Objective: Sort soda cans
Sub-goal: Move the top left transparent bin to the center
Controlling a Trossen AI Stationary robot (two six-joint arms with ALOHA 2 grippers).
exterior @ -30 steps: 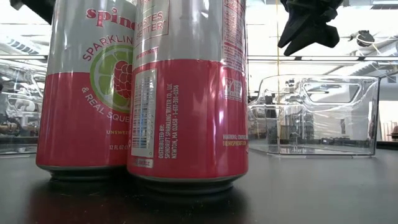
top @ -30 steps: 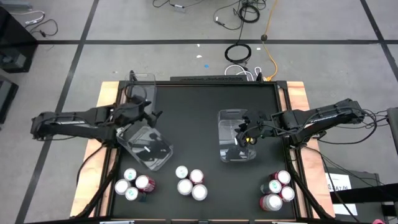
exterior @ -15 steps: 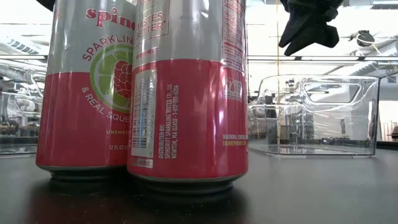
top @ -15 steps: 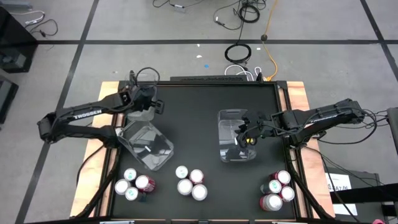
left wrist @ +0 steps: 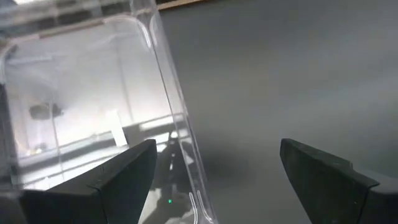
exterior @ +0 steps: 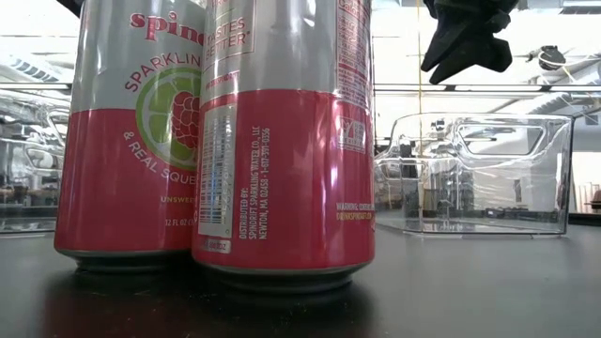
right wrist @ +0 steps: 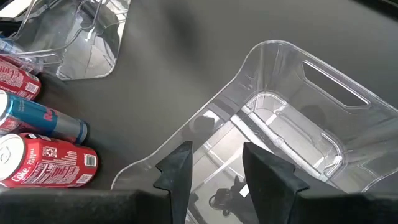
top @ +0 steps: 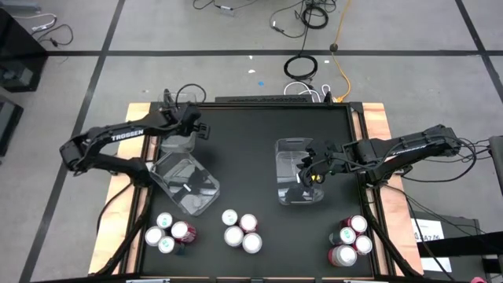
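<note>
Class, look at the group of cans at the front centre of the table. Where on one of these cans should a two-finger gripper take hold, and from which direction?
The front-centre cans stand upright and packed together, silver tops up. Probably best to come straight down from above and close the fingers across the upper side wall of an outer can, on its two free sides. A sideways approach would likely knock its neighbours.
</note>
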